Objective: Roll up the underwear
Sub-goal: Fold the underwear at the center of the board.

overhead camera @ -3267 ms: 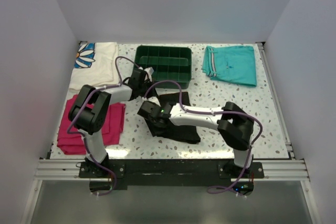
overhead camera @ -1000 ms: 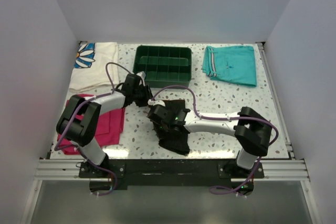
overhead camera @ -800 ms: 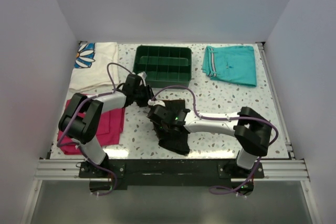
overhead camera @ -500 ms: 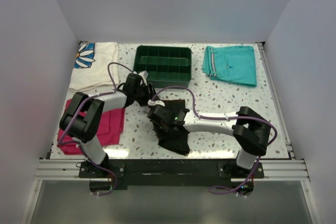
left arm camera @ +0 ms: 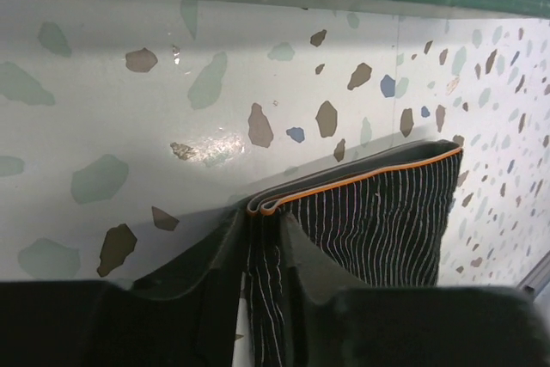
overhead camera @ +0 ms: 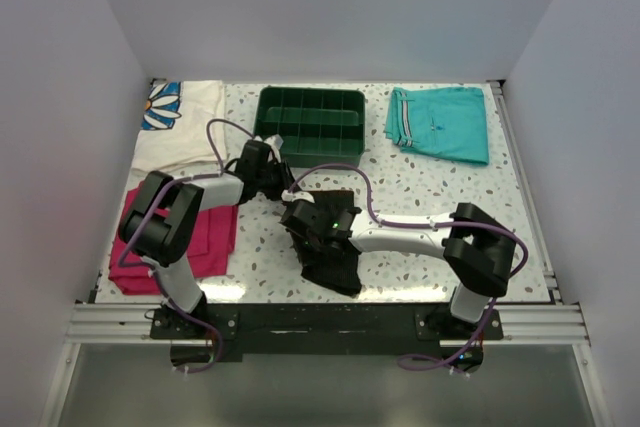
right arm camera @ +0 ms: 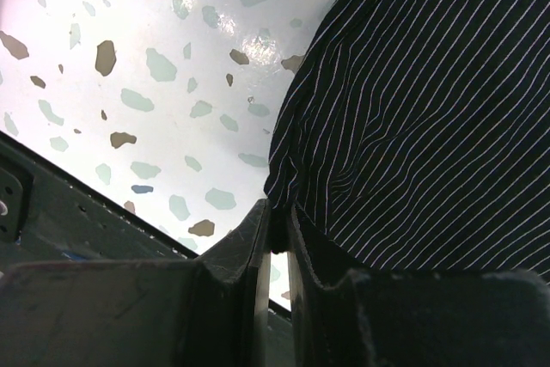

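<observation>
The underwear [overhead camera: 336,269], black with fine stripes and an orange-edged hem, lies partly folded near the table's front centre. My left gripper [overhead camera: 284,187] sits at its far left corner. In the left wrist view the left gripper [left arm camera: 265,223] is closing on the doubled orange-edged hem of the underwear [left arm camera: 378,221]. My right gripper [overhead camera: 301,223] is at the cloth's left edge. The right wrist view shows the right gripper [right arm camera: 279,217] pinching a bunched edge of the underwear [right arm camera: 430,100] just above the speckled table.
A dark green divided tray [overhead camera: 311,99] stands just behind the left gripper. Teal shorts [overhead camera: 440,123] lie at the back right. A magenta folded cloth [overhead camera: 212,237] is at the front left, and a white floral cloth [overhead camera: 185,122] behind it.
The left gripper's jaws opened a little and are now closing on the hem, and the left arm's elbow shifted slightly right. Compared with the oldest frame, the underwear is more bunched and narrower. The right gripper has held still over the last second.
</observation>
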`<state>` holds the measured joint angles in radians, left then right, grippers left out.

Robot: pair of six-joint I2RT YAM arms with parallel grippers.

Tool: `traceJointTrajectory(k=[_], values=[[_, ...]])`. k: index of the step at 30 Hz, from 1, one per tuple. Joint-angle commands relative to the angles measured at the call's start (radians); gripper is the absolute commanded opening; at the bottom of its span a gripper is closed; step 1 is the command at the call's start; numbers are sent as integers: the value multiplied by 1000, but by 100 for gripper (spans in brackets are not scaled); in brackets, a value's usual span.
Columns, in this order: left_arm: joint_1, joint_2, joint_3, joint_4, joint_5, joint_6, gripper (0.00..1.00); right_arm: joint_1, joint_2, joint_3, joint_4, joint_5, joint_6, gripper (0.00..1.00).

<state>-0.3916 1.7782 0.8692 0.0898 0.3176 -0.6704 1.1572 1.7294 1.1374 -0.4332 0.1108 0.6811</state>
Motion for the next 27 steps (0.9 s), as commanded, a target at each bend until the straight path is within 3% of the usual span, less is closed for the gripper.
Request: traceJointTrajectory(k=[1, 6, 9, 18, 27], values=[[5, 35, -18, -21, -23, 5, 21, -4, 9, -2, 7, -3, 8, 15], [5, 41, -18, -13, -15, 5, 4, -4, 7, -5, 4, 0, 8, 15], [5, 38, -18, -1, -6, 5, 0, -2, 7, -1, -2, 1, 8, 15], [5, 4, -22, 24, 11, -17, 0, -4, -8, 1, -15, 15, 6, 14], [5, -172, 8, -82, -101, -31, 0, -8, -50, 12, 11, -3, -2, 13]])
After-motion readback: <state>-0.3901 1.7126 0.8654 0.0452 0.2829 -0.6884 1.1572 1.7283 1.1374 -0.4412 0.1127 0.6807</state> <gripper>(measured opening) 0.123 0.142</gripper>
